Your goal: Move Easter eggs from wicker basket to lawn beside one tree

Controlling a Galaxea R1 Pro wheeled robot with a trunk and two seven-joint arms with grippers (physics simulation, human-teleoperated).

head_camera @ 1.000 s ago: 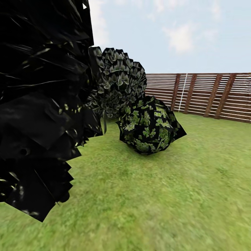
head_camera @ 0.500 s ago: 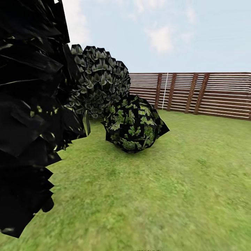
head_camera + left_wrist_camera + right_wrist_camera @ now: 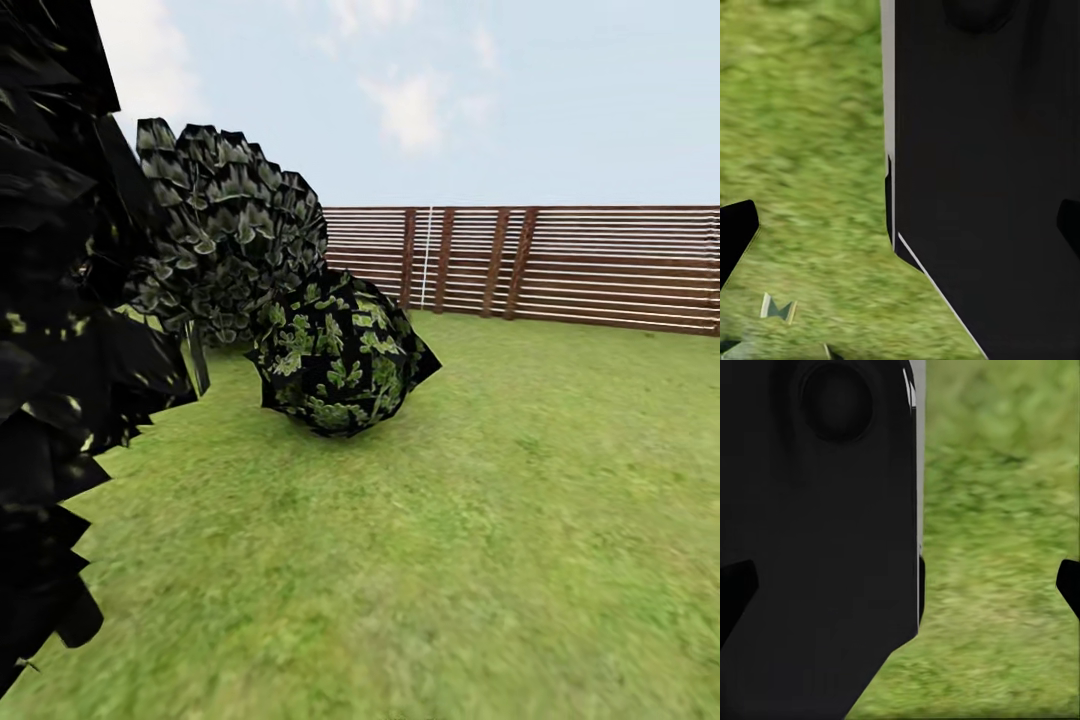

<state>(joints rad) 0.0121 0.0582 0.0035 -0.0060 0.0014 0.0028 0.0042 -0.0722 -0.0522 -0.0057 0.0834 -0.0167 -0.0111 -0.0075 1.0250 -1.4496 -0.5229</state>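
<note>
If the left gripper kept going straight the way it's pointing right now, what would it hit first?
Probably the lawn: the left wrist view looks along the fingers onto grass, beside a dark body panel. Depth is hard to judge.

From the left wrist camera, a broad matte black body panel (image 3: pixel 982 165) has a thin pale edge line, an angled lower corner and a round recess near one end. The right wrist camera shows its twin (image 3: pixel 817 547), with a circular dimple. 2 black fingertips (image 3: pixel 735 585) poke in at the frame sides.
</note>
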